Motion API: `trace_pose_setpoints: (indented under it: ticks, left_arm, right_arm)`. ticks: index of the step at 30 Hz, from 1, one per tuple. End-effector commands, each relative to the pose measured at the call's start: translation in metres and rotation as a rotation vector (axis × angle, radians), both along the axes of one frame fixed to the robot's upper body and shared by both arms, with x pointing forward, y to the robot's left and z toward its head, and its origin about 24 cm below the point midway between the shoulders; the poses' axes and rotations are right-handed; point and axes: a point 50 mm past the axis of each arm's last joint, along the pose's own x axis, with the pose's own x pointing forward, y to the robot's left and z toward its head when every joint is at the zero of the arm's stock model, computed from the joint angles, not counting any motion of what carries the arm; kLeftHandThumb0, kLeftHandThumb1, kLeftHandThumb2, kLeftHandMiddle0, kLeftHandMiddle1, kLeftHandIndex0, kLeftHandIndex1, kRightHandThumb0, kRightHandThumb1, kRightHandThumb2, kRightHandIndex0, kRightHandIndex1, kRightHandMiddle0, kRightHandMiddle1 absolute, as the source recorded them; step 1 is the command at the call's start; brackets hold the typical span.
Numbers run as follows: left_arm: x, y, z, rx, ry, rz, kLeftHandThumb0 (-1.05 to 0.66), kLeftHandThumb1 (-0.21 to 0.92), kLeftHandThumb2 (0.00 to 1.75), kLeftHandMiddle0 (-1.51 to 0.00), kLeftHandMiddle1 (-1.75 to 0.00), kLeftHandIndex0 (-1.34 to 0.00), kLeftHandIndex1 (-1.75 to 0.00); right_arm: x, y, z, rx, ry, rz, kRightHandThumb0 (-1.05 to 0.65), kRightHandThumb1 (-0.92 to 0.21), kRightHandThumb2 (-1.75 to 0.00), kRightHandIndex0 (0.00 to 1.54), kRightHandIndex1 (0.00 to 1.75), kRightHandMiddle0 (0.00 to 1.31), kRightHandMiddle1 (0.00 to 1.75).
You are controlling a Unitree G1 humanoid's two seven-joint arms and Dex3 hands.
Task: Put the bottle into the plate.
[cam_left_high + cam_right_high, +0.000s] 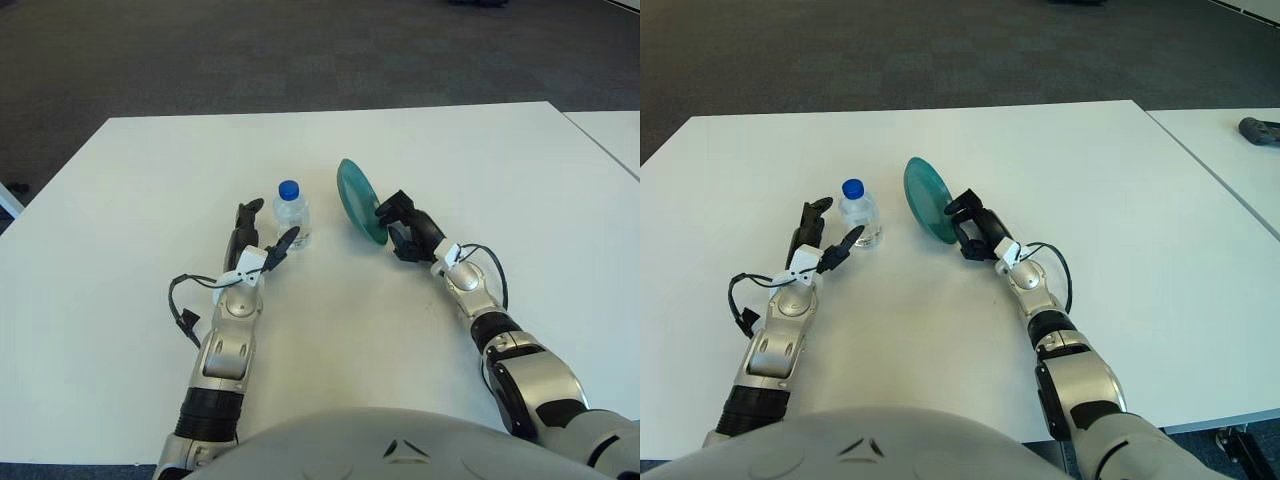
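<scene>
On the counter (120, 200) stood a light, slippery-looking bottle (291, 214), best gripped mid-body by the spread, empty left hand (256, 238) beside it, while the right hand (405, 228) held the plate (359, 200) tilted on edge.

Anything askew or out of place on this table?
Yes: the teal plate stands tilted on its edge, held up by the right hand, not flat. The small clear blue-capped bottle stands upright beside the open left hand.
</scene>
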Motion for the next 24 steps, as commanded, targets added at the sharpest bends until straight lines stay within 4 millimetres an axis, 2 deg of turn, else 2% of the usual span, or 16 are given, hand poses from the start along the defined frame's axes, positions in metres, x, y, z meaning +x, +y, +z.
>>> trace_pose_setpoints:
  ticks: [1, 6, 15, 17, 18, 20, 24]
  left_arm:
    - [0.005, -0.002, 0.004, 0.009, -0.023, -0.01, -1.0, 0.92, 0.19, -0.29, -0.01, 0.0, -0.71]
    - [0.006, -0.004, 0.004, 0.005, -0.031, -0.014, -1.0, 0.92, 0.18, -0.29, -0.01, 0.0, -0.71]
    - [0.009, -0.008, 0.004, 0.005, -0.033, -0.024, -1.0, 0.92, 0.18, -0.29, -0.01, 0.0, -0.7]
    - [0.009, -0.01, 0.004, 0.006, -0.031, -0.026, -1.0, 0.92, 0.18, -0.29, -0.01, 0.0, -0.7]
    - [0.009, -0.01, 0.004, 0.007, -0.031, -0.027, -1.0, 0.92, 0.19, -0.29, -0.01, 0.0, -0.7]
    - [0.01, -0.011, 0.003, 0.009, -0.03, -0.031, -1.0, 0.92, 0.2, -0.29, -0.01, 0.0, -0.71]
    - [0.012, -0.014, 0.002, 0.008, -0.03, -0.034, -1.0, 0.92, 0.22, -0.3, -0.01, 0.0, -0.71]
  right_arm:
    - [-0.034, -0.009, -0.047, -0.051, 0.257, -0.013, -0.79, -0.92, -0.97, 0.63, 1.56, 0.56, 1.6]
    - [-0.033, -0.01, -0.053, 0.021, 0.347, -0.035, -0.79, -0.92, -0.96, 0.65, 1.53, 0.57, 1.58]
    - [-0.034, -0.012, -0.052, 0.01, 0.308, -0.069, -0.78, -0.92, -0.96, 0.65, 1.48, 0.55, 1.55]
    - [-0.034, -0.011, -0.053, 0.033, 0.316, -0.09, -0.78, -0.92, -0.94, 0.61, 1.27, 0.49, 1.49]
    - [-0.034, -0.011, -0.053, 0.044, 0.319, -0.099, -0.79, -0.92, -0.93, 0.58, 1.19, 0.4, 1.44]
    - [-0.033, -0.012, -0.053, 0.085, 0.328, -0.127, -0.8, -0.92, -0.93, 0.51, 1.07, 0.24, 1.32]
    - [-0.021, -0.028, -0.043, 0.16, 0.319, -0.181, -0.83, -0.92, -0.88, 0.43, 0.85, 0.08, 1.18]
